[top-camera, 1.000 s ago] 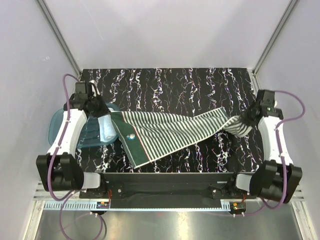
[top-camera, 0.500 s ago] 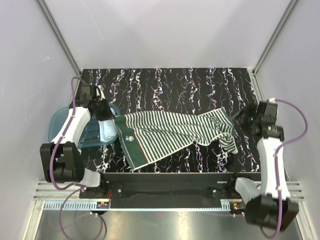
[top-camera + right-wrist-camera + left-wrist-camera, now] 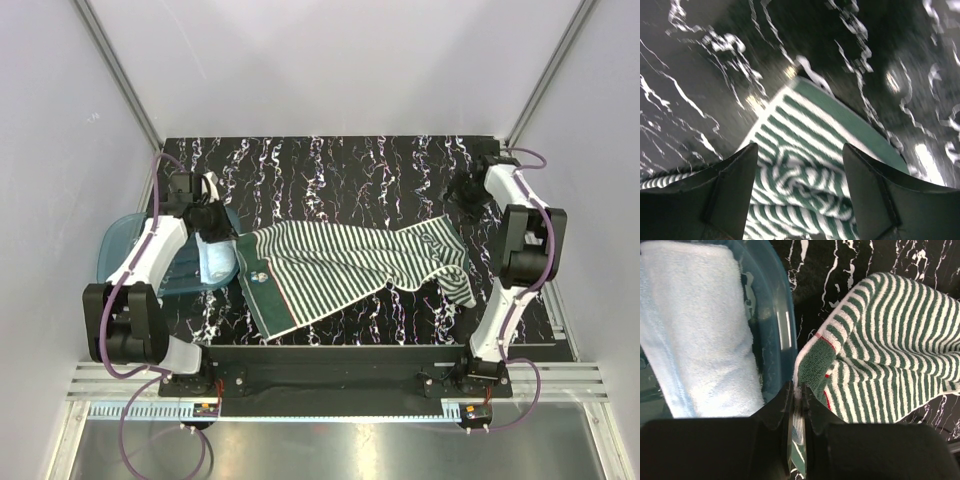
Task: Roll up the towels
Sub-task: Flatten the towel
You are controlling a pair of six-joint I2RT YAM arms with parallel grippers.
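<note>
A green-and-white striped towel [image 3: 340, 265] lies spread and creased across the black marbled table [image 3: 330, 170]. My left gripper [image 3: 218, 228] is shut on its left corner [image 3: 815, 360], beside the tub; the cloth's edge runs between the closed fingers [image 3: 799, 387]. A plain light blue towel [image 3: 214, 260] lies rolled in the translucent blue tub [image 3: 120, 245], to the left in the left wrist view [image 3: 695, 330]. My right gripper [image 3: 464, 192] hangs open above the striped towel's rumpled right end [image 3: 805, 180], with nothing between its fingers [image 3: 800, 150].
The tub's rim [image 3: 777, 305] lies right beside the held corner. White enclosure walls [image 3: 60, 120] close in the table on the left, right and far sides. The right arm's elbow [image 3: 525, 240] stands near the table's right edge.
My right gripper has let go of the striped towel's right end, opened, and swung down toward the far side. That end has dropped onto the table. The left gripper keeps its hold.
</note>
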